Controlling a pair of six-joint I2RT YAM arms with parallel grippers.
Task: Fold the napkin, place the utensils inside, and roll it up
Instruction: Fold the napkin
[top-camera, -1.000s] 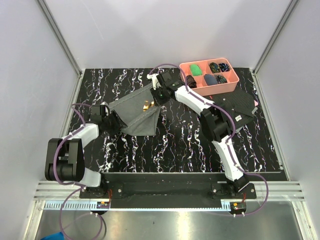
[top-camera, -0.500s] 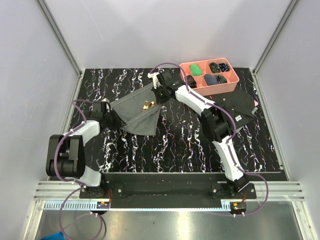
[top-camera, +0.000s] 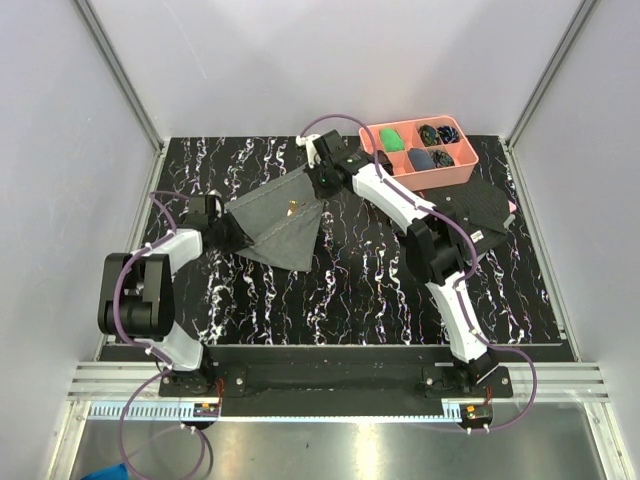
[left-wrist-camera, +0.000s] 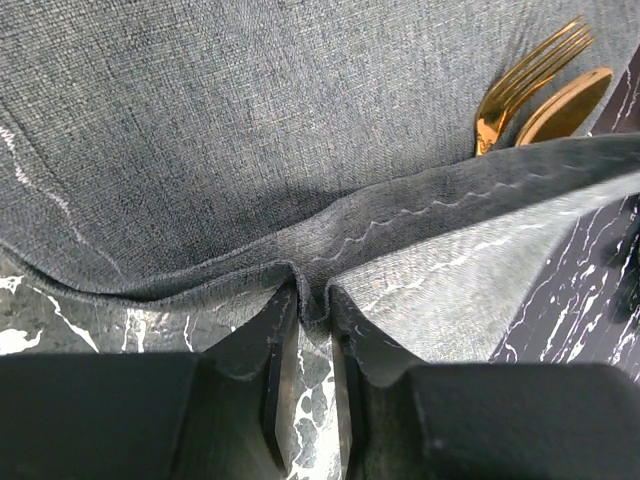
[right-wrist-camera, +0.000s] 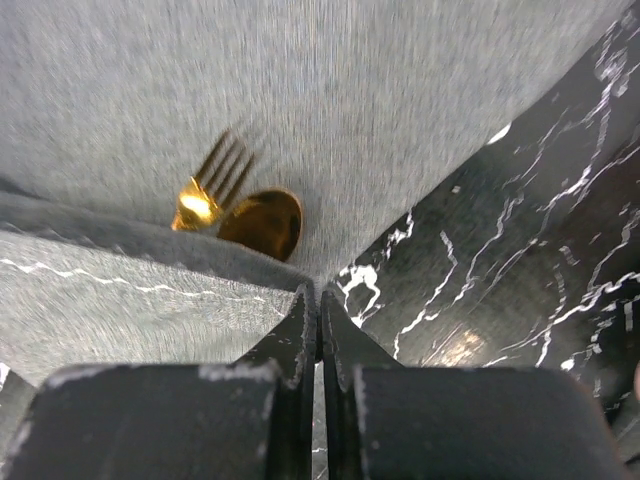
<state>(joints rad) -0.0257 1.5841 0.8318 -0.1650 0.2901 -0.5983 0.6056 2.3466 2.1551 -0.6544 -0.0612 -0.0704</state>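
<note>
1. While the large square grey woven napkin (top-camera: 275, 228) lies partly folded on the black, white-veined table (top-camera: 360, 290), each arm holds one end of its raised folded edge.
2. The left gripper (left-wrist-camera: 312, 300) has its dark fingers pinched on a small pleat of the doubled hem, at the fold's left corner.
3. The right gripper (right-wrist-camera: 318, 300) has its fingers pressed together with no gap. The cloth's far right corner runs straight into their tips (so I judge it clamped on that thin edge).
4. The slim gold metal fork (left-wrist-camera: 527, 80) and gold metal spoon (left-wrist-camera: 566, 103) lie side by side on the lower layer. Their heads show and their handles are hidden under the lifted fold.
5. As I read it, the fold is made, the utensils are inside, and the roll is beginning with the first flap drawn over them.
6. The next move calls for both grippers to open and let go of the edge without dragging the fork or spoon out of line. An uneven pull would likely skew the roll.
</note>
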